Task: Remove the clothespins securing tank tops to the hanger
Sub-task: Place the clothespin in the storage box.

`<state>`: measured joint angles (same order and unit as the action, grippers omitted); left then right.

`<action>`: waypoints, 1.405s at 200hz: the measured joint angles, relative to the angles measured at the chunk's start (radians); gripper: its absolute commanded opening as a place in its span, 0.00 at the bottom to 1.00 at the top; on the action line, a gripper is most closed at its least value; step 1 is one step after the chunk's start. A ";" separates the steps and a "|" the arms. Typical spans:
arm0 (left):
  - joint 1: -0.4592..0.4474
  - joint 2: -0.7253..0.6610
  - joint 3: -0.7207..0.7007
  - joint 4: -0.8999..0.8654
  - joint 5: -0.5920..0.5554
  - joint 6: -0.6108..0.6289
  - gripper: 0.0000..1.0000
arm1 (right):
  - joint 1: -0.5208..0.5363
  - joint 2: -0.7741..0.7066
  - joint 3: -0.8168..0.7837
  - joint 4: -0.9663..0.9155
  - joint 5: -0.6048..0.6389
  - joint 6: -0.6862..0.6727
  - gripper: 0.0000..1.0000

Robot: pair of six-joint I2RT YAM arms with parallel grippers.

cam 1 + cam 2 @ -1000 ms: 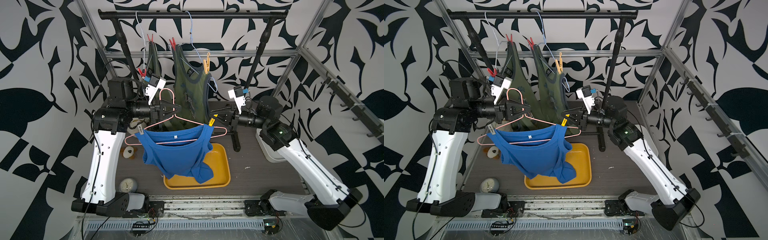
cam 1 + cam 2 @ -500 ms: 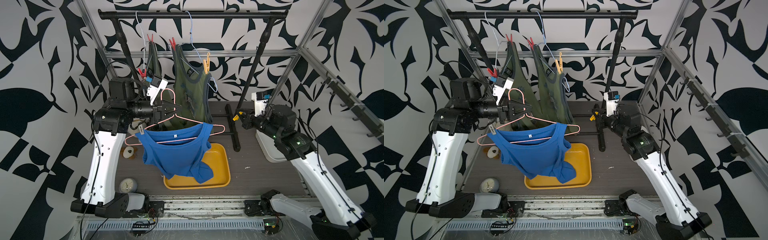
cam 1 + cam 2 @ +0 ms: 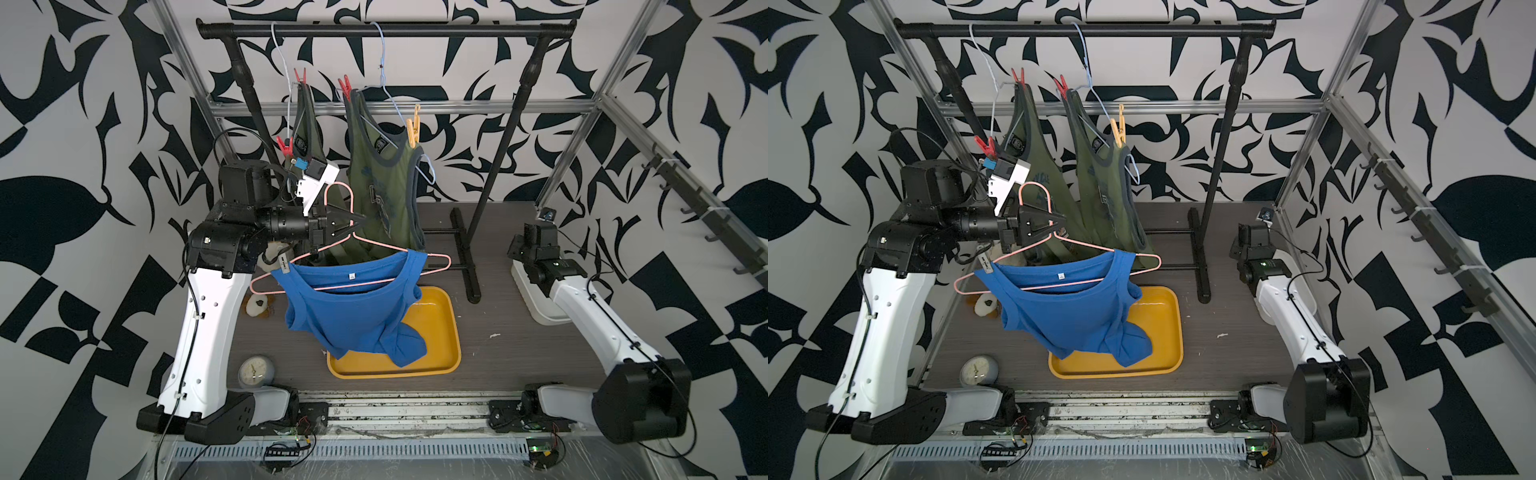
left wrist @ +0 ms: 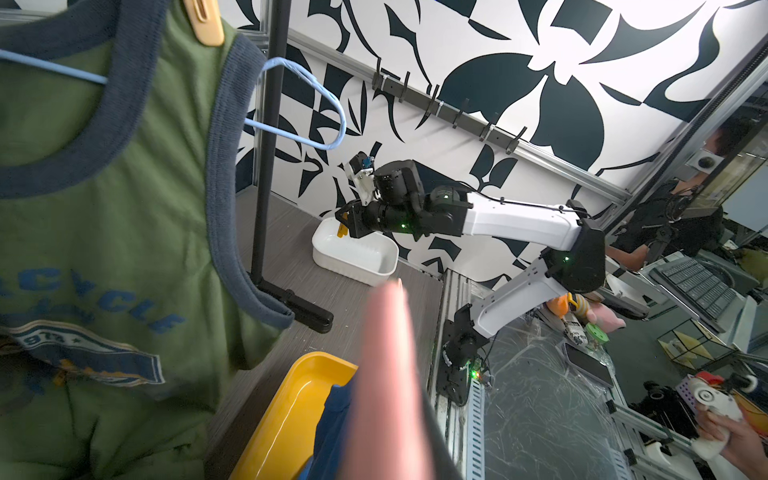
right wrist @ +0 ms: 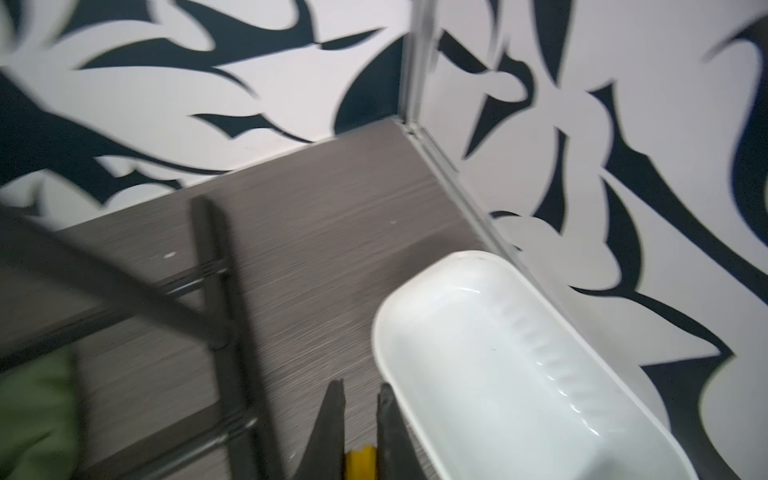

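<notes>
Six clothespins: three red clothespins (image 3: 299, 78) and one yellow clothespin (image 3: 412, 129) on two olive tank tops (image 3: 382, 183), a grey clothespin (image 3: 284, 264) on the blue tank top (image 3: 353, 316) sagging over the yellow tray (image 3: 440, 332), its pink hanger (image 3: 438, 255) pinched by the closed left gripper (image 3: 356, 223), while the right gripper (image 5: 360, 415) clamps another yellow pin (image 5: 360, 459) beside the wall-side white tub (image 5: 478, 332).

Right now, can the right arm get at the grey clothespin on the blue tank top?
Probably not yet: the right gripper is shut on a yellow clothespin by the white bin, far from the grey clothespin.
</notes>
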<state>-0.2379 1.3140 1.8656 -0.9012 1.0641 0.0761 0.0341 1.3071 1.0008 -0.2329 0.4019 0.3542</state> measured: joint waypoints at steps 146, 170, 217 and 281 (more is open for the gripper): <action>-0.030 -0.001 -0.048 0.007 -0.009 0.000 0.00 | -0.153 0.339 -0.040 0.101 0.033 0.061 0.43; -0.035 -0.001 -0.053 0.007 -0.010 0.000 0.00 | -0.154 0.346 -0.040 0.104 0.014 0.063 0.46; -0.045 0.000 -0.053 0.011 -0.011 0.000 0.00 | -0.159 0.360 -0.040 0.089 -0.026 0.063 0.45; -0.056 0.023 -0.053 0.022 -0.010 0.003 0.00 | -0.153 -0.109 -0.131 0.082 -0.332 0.100 0.34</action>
<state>-0.2939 1.3369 1.8126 -0.8791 1.0538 0.0792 -0.1192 1.1980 0.8696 -0.1505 0.0704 0.4541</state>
